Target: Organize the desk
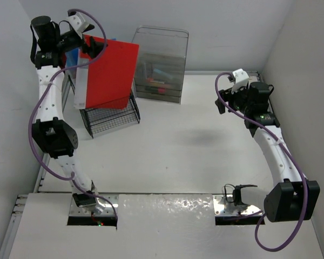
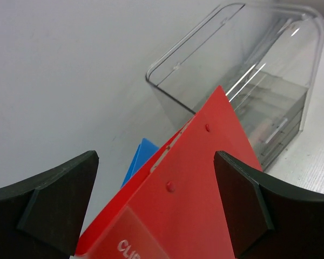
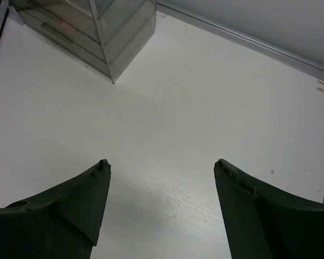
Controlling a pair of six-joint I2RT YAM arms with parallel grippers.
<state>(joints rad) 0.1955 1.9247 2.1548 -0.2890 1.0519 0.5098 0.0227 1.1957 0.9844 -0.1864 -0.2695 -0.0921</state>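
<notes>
Desk point(image 1: 194, 135): takes up nearly the whole overhead view, with both arms bolted at its near edge. Judged rigid, heavy and fixed. It is a surface to work on, not something to grasp. The top looks smooth and hard, so light items probably slide on it easily. Anything lying flat would be hard to get fingers under, so an upright or overhanging edge is the better place to grip.

Look of it: a large flat white rectangle with faint fine lines in the surface and thin grey rails along the edges. There are a few small brownish marks near the far right rail. The middle is bare.

Far left corner: a black wire rack point(image 1: 110, 118) holds a red folder point(image 1: 110, 70) standing on edge and tilted. A blue folder point(image 2: 143, 154) shows behind it. A clear drawer box point(image 1: 162, 65) sits just beside the rack, against the back wall.

Left gripper point(image 2: 155, 156): up high at the red folder's top corner. The jaws are wide apart with the corner between them, and there is a clear gap on the left side. It does not look clamped. The folder reads as light, thin, stiff plastic with a slick face.

Right gripper point(image 3: 161, 164): jaws apart, holding nothing, above bare desk on the right.
</notes>
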